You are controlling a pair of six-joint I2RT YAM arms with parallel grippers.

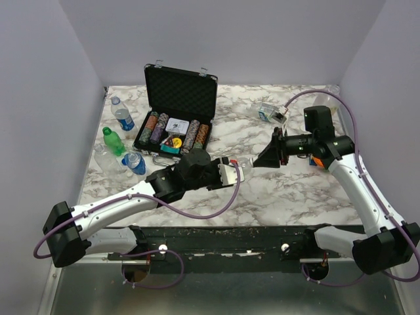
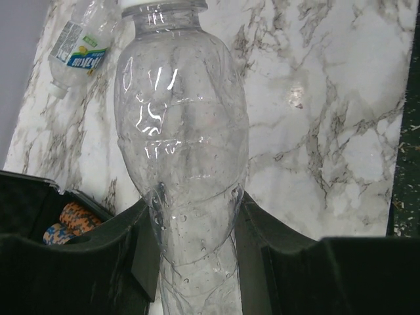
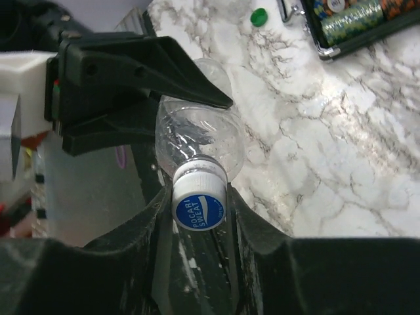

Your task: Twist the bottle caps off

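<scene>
- We see the clear bottle [image 2: 180,151] held sideways between the two arms, with the left tool [image 2: 190,220] clamped on its body.
- The right tool [image 3: 199,192] is closed round the bottle's blue-and-white cap [image 3: 199,205]. The cap looks seated on the neck, so we judge it not yet off.
- A loose green cap [image 3: 260,16] lies on the bench [image 3: 341,151] near the chip case [image 3: 354,26]. We take that as probably one bottle done.
- At the left of the bench we see a green bottle [image 1: 113,142], a blue-label bottle [image 1: 122,118] and a second blue-label bottle [image 1: 134,163]. They are too small for us to tell whether the caps are on.
- A labelled bottle [image 1: 269,111] lies far right, and we cannot tell its cap either.
- Our judgement: one is being unscrewed now and several likely remain.
</scene>
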